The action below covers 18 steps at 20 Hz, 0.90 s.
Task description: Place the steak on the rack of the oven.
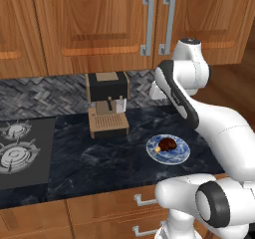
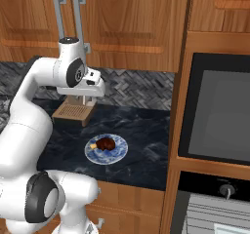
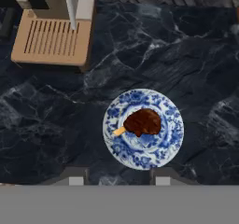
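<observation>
The steak (image 3: 144, 122) lies in the middle of a round blue-and-white plate (image 3: 171, 143), and it is much smaller than the plate. In the hand view its long axis runs almost level across the picture, a little tilted, with the yellow-orange end pointing to the left and slightly down, and the dark round part to the right. In the left base view the steak (image 1: 167, 144) has the orange end toward the left and slightly down, and in the right base view (image 2: 104, 144) this end points to the left.

The plate stands on a dark marble tabletop (image 3: 196, 55) with pale veins, near its front edge. Behind the plate, well apart from it, stands a black-and-tan coffee machine (image 1: 106, 103) with a ribbed tray at its foot. A grey stovetop (image 1: 20, 151) with ring burners is set into the tabletop at the far left. The wall behind has grey herringbone tiles (image 2: 141, 89), and above them hang brown wooden cabinets (image 1: 94, 24) with metal handles. At the right side a tall wooden column holds the oven (image 2: 217, 113), black-framed with a grey door.

The gripper (image 3: 116, 178) hangs above the tabletop, over the near side of the plate. The jaws are spread apart and hold nothing, not touching the steak
</observation>
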{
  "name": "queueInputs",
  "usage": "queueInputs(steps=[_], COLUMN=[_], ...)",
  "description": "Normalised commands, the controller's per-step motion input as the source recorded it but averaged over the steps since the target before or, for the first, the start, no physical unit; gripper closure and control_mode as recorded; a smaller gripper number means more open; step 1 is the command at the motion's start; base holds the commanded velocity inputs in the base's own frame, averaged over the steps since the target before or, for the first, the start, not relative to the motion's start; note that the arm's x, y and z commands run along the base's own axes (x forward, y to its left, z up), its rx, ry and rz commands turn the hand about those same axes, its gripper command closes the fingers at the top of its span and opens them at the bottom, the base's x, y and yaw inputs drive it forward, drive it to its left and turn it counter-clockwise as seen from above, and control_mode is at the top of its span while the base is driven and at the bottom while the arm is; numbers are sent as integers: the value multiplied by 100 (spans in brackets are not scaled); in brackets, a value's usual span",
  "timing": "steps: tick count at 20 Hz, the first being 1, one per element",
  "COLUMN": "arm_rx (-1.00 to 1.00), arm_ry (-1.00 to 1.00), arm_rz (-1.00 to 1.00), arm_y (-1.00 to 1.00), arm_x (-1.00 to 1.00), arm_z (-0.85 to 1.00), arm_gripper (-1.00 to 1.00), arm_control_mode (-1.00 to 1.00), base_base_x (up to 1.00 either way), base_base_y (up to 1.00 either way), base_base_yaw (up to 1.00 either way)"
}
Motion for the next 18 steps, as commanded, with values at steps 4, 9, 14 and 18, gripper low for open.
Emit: queueInputs(steps=[4, 9, 14, 18], arm_rx=[1, 14, 20, 20], arm_ry=[-1, -1, 0, 0], arm_rz=[-20, -37, -24, -14], arm_y=[1, -3, -20, -22], arm_x=[-16, -19, 2, 6], arm_z=[-11, -36, -42, -32], arm_gripper=[-100, -100, -100, -100], arm_control_mode=[-100, -100, -100, -100], base_base_x=[0, 0, 0, 0], base_base_y=[0, 0, 0, 0], base_base_yaw=[0, 0, 0, 0])
